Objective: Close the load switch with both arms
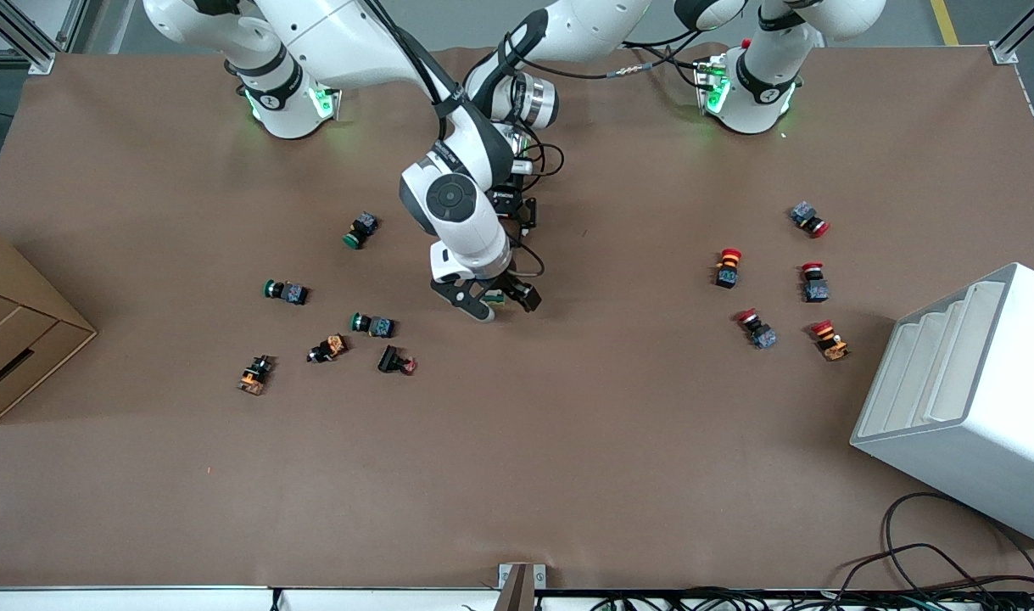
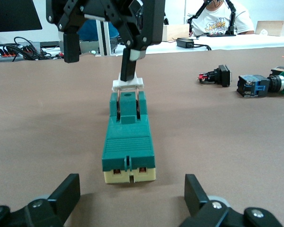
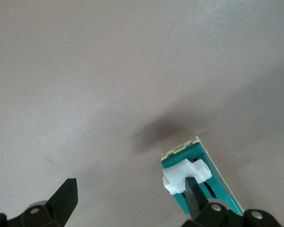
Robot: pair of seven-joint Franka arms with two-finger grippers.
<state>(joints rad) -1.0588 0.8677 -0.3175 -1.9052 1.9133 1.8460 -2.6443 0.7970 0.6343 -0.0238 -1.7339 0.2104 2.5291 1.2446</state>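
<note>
Centrally on the brown surface (image 1: 567,424) sat the green load switch (image 2: 128,146), white lever (image 2: 128,85) raised. Right gripper (image 1: 493,299) was spread wide over it, one finger (image 2: 129,64) touching the lever. Left gripper (image 2: 132,198) sat released, low at the switch's cream end. Green-capped push buttons (image 1: 372,324) lay toward the right arm's end.

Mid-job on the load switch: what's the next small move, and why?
Probably ease the left hand forward around the load switch body. It is open, just short of the switch, while one finger of the open right hand rests on the raised white lever; pressing unbraced may slide the switch.
</note>
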